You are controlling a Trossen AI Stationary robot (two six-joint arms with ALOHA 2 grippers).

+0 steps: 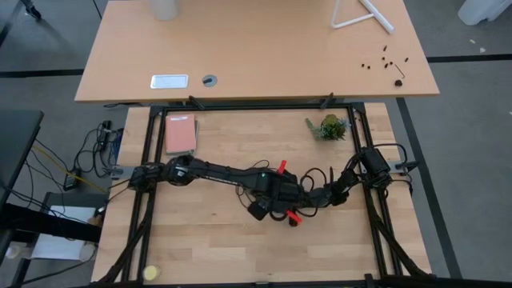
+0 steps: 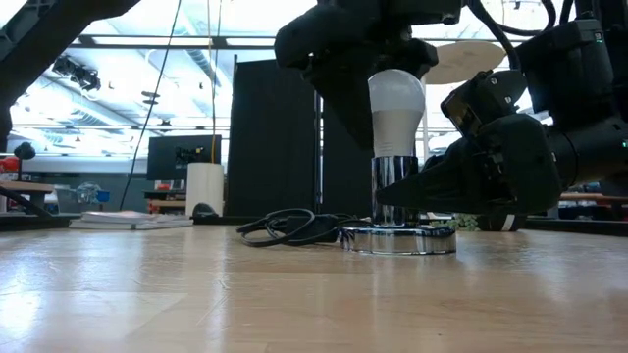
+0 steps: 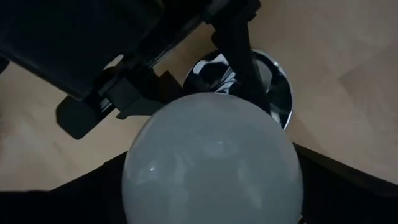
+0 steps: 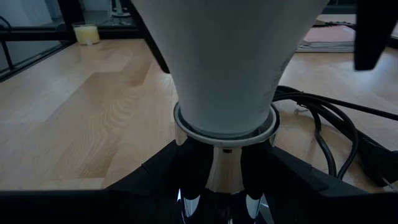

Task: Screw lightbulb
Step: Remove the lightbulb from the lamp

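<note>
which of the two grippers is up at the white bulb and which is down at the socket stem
The left gripper sits atop the lightbulb; the right gripper clamps the socket stem below.

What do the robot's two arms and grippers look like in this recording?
Both arms are black and jointed, built of boxy links, with black cables looped along them. The left gripper and the right gripper have dark fingers; small red-orange parts show beside the left one. No markings are legible.

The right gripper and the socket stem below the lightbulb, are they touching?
Touching. In the right wrist view the right gripper has both fingers pressed on the shiny socket stem just under the lightbulb.
</note>
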